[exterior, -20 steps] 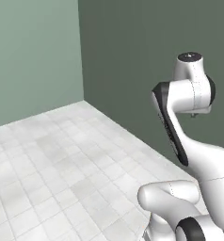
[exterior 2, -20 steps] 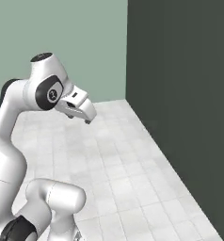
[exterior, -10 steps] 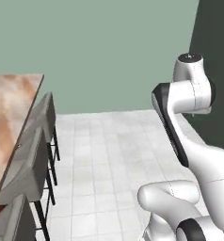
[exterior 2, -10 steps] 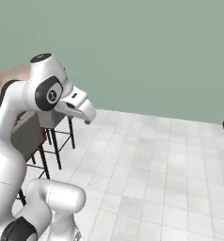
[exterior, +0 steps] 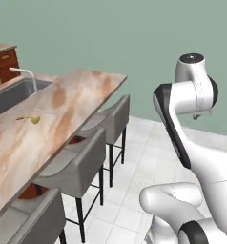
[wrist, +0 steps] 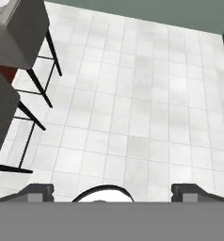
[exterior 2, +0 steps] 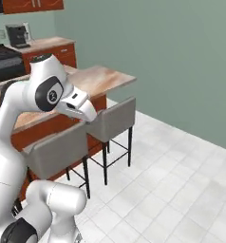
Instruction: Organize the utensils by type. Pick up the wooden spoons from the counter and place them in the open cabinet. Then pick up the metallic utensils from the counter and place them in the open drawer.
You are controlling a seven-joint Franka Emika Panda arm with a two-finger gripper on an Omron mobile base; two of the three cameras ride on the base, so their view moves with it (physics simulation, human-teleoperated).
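Swinging round with the base, both base views now take in the counter (exterior: 63,109) where bare floor showed before. Its gripper (wrist: 112,189) hangs spread and empty over tiles, well apart from a small yellow wooden spoon (exterior: 33,118) on the counter: light, rigid, probably best pinched mid-handle.

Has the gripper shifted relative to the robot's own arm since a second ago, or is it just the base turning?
No. The gripper sits at the same spot beside the arm's white wrist joint; only the background swung round, so the base turned.
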